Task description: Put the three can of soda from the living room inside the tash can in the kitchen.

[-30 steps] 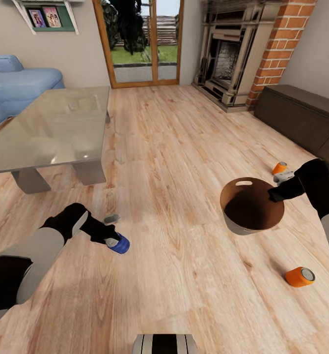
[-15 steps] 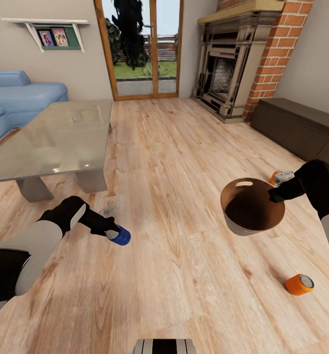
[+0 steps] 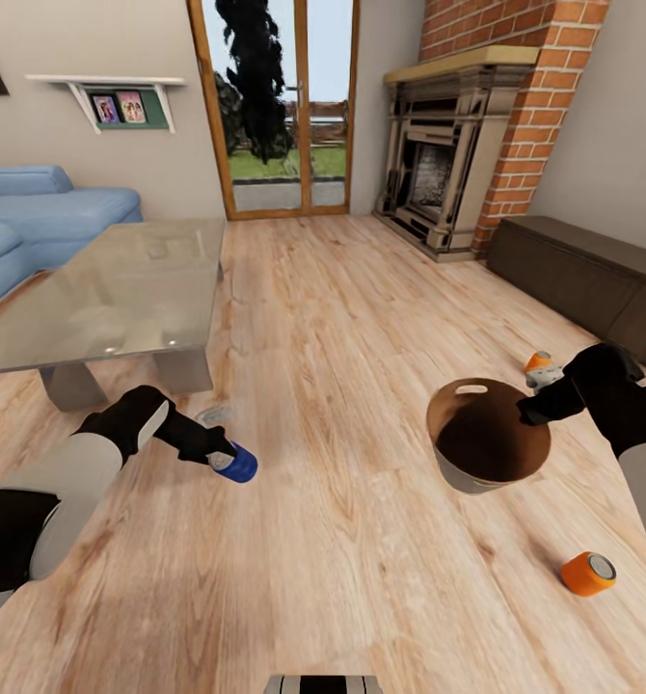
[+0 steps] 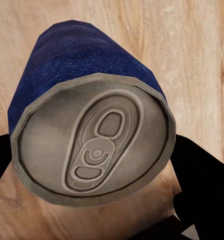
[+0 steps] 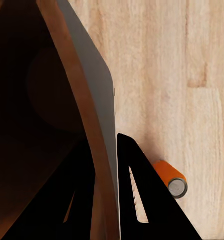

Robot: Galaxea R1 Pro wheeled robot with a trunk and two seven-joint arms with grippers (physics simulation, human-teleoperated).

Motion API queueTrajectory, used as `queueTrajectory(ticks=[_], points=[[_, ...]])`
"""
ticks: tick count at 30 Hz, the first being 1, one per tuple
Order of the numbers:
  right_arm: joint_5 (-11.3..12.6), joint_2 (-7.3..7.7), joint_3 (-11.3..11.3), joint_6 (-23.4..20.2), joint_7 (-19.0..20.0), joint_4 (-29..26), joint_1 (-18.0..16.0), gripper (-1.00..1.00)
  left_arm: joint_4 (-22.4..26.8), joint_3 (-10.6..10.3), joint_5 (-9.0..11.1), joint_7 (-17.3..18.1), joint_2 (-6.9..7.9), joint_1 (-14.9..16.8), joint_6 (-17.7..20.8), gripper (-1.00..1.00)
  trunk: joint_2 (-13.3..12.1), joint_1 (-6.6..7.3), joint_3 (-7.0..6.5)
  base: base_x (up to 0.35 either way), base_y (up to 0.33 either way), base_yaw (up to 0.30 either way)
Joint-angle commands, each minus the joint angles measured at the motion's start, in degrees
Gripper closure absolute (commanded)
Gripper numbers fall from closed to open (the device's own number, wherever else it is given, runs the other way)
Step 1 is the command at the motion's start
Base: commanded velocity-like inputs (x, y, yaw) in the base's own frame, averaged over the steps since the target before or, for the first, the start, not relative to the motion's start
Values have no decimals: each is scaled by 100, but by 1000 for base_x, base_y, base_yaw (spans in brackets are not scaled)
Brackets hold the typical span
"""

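Head view: we see left tool (image 3: 225, 461) gripping blue can (image 3: 236, 466); right tool (image 3: 525, 413) pinching bin (image 3: 487, 436) rim, orange can (image 3: 588, 573) at five o'clock.

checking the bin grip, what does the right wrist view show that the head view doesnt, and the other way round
Right wrist view alone: the right gripper with its jaws set either side of the trash can wall, one inside, one outside.

Head view alone: the blue can in the left gripper, a second orange can beyond the right arm, the glass coffee table, sofa and fireplace.

Both: the trash can's tan inside, the wooden floor, and an orange can standing upright.
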State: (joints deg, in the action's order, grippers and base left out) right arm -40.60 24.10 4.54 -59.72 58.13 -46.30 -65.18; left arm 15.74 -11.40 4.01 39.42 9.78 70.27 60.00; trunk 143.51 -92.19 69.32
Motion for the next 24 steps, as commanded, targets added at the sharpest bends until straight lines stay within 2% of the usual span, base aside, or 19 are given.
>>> queueTrajectory(ticks=[1, 13, 15, 16, 18, 20, 22, 24], points=[[72, -13, -17, -28, 26, -11, 49, 100, 0, -3, -9, -6, -1, -2, 0, 100, -1, 3, -24, 0, 0, 0], [92, -53, -24, -28, 37, -12, 286, 100, -1, -10, -40, -55, -15, -30, -188, 100, -17, 34, -290, 0, 0, 0], [95, -168, -65, -28, 38, -12, 342, 100, -1, -11, -41, -67, -19, -41, -195, 100, -20, 39, -334, 0, 0, 0], [92, -287, -170, -28, 19, -11, 448, 100, -1, -11, -41, -71, -24, -41, -197, 100, -22, 41, -356, 0, 0, 0], [89, -377, -236, -28, 6, -11, 521, 100, -1, -11, -41, -72, -25, -42, -198, 100, -24, 47, -400, 0, 0, 0], [83, -583, -310, -28, -32, -11, 674, 100, -1, -1, -40, -74, -41, -41, -199, 100, -28, 52, -445, 0, 0, 0], [83, -685, -330, -28, -83, -11, 757, 100, -1, 3, -37, -72, -60, -40, -196, 100, -108, 96, -481, 0, 0, 0], [86, -901, -353, -28, -288, -11, 862, 100, 24, 10, -25, -53, -92, -40, -182, 100, -188, 140, -516, 0, 0, 0]])
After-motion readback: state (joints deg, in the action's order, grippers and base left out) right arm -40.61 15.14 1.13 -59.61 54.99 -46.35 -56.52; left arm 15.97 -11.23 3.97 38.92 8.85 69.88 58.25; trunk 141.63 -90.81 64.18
